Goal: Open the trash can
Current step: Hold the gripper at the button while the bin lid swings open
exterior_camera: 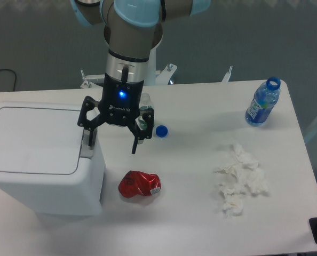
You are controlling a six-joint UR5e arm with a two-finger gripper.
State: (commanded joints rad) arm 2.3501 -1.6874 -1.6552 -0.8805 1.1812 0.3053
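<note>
— How does the pincer [113,142] stand?
— Fingers spread apart, holding nothing, one tip at the grey tab [86,151].
— And the trash can [41,160]?
— Left of the pincer on the desk [201,213], lid flat.

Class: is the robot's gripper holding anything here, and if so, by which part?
Nothing is held. The two-finger gripper is open, one finger over the grey push-button tab of the large white plastic trash can.

one high front view facing arm
</note>
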